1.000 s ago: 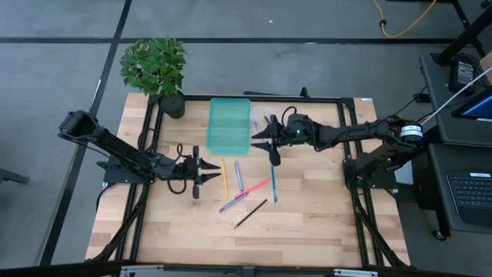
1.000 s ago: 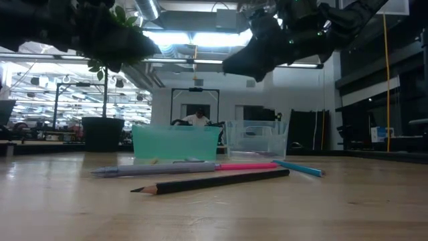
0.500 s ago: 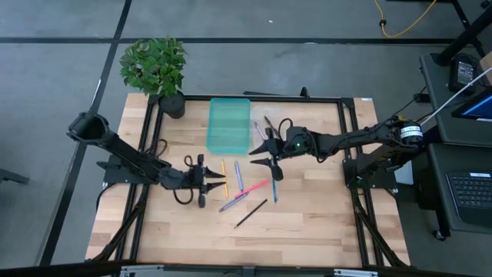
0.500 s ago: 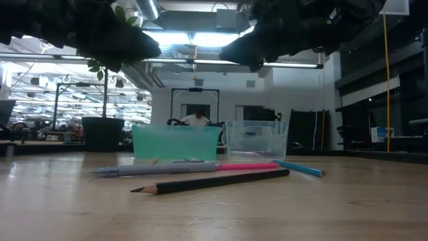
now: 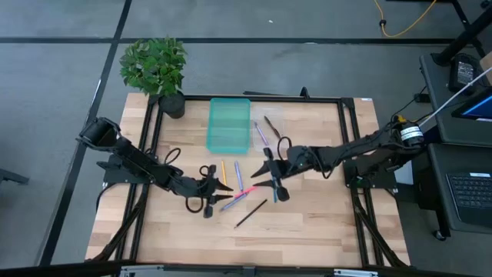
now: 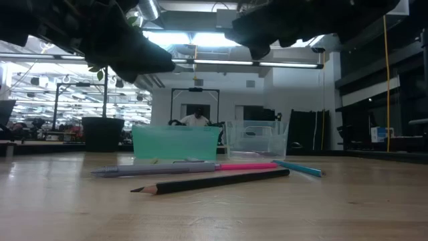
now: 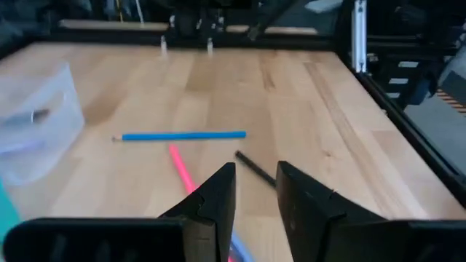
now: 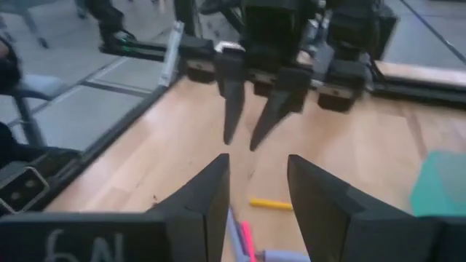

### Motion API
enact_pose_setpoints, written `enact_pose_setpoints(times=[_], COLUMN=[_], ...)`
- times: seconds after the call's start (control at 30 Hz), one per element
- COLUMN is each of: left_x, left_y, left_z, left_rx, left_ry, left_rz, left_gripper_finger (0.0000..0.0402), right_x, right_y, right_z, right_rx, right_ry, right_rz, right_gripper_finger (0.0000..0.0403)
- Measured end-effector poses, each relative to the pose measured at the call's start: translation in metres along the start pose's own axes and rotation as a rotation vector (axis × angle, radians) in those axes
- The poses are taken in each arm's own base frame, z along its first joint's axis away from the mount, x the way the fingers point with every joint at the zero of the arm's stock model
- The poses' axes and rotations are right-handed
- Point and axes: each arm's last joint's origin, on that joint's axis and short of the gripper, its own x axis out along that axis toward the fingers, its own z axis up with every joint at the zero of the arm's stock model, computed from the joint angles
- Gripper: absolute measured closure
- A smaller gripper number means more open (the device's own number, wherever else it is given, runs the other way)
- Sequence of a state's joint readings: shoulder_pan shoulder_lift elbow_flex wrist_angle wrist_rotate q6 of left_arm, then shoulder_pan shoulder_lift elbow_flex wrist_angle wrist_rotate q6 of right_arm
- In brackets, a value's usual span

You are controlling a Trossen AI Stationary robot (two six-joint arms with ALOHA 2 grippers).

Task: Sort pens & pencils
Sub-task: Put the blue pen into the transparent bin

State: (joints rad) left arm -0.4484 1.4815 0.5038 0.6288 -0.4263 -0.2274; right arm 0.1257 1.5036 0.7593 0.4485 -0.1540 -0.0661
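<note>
The pens and pencils lie loose on the table between the two pincers: the pink one (image 5: pixel 256 186) sits right under the left gripper (image 5: pixel 221 191) and right gripper (image 5: pixel 270 183), both hovering with fingers apart and empty. To do this pick well, I reckon each should drop straight over one stick, fingers straddling it crosswise, clear of neighbours that touch. I count six loose sticks here: yellow (image 5: pixel 224 171), pink, black (image 5: pixel 250 213), blue (image 5: pixel 273 192), two purplish; plus one teal tray (image 5: pixel 229 123) and one clear tray (image 5: pixel 266 128) beyond.
</note>
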Motion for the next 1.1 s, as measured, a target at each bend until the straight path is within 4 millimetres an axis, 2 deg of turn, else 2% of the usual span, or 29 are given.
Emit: enact_pose_setpoints(times=[0.27,0.47,0.73,1.1], left_x=[0.012,0.031,0.054,0.08], left_y=[-0.008,-0.02,-0.026,-0.018], left_z=[0.007,0.014,-0.006,-0.025], left_rx=[-0.085,-0.091,-0.146,-0.207], left_ry=[0.303,0.431,0.54,0.645], left_rz=[0.106,0.129,0.13,0.121], left_gripper_finger=[0.0308,0.0308,0.0308,0.0308], right_x=[0.002,0.002,0.002,0.002], right_y=[0.011,0.012,0.012,0.012], right_z=[-0.002,-0.003,-0.003,-0.003], right_rx=[-0.003,-0.004,-0.008,-0.008], right_ry=[0.032,0.039,0.043,0.042], right_rz=[-0.064,-0.087,-0.087,-0.087], right_gripper_finger=[0.0263,0.0263,0.0263,0.0263])
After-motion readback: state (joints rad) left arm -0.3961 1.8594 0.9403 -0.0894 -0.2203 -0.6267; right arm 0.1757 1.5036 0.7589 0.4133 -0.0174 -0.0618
